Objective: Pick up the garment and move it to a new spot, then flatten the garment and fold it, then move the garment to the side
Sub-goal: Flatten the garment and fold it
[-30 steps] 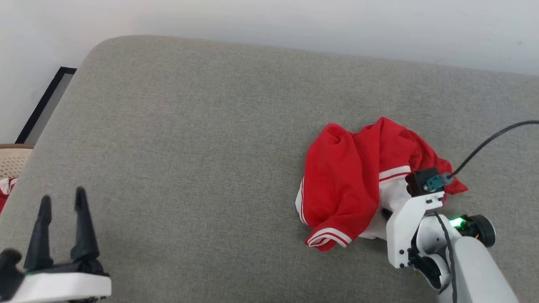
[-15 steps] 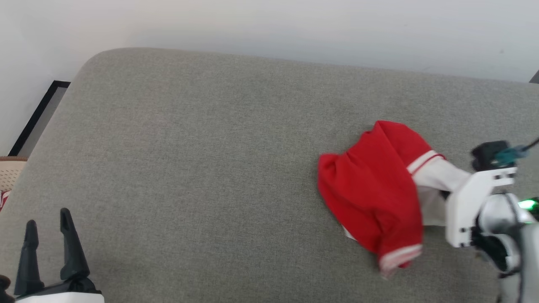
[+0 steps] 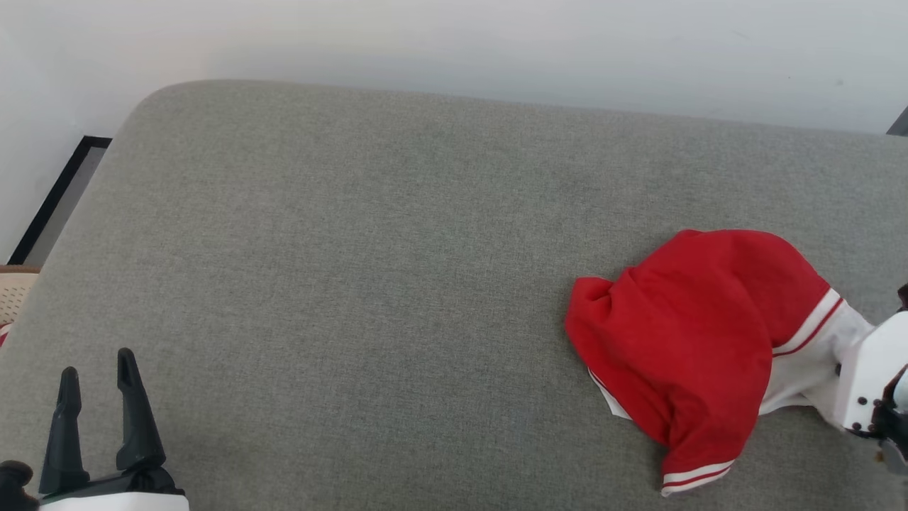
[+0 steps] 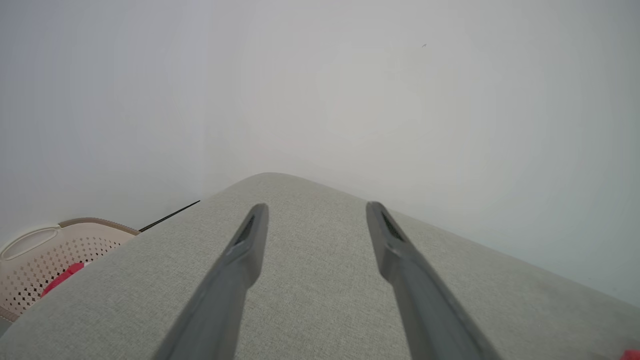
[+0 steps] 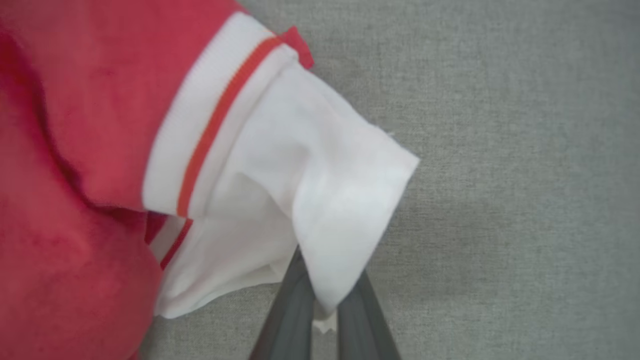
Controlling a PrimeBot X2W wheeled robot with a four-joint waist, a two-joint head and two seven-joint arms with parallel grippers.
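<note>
My head camera looks forward and steeply down over the wide grey woven-fabric cushion (image 3: 340,234), plain white wall (image 3: 454,35) along top. Left wrist camera sits low, facing along my left gripper (image 4: 316,207) across the same cushion to that wall. Right wrist camera points down, very near the soft red fabric shirt with white sleeves (image 5: 310,165) over that cushion, also at head view's right edge.
</note>
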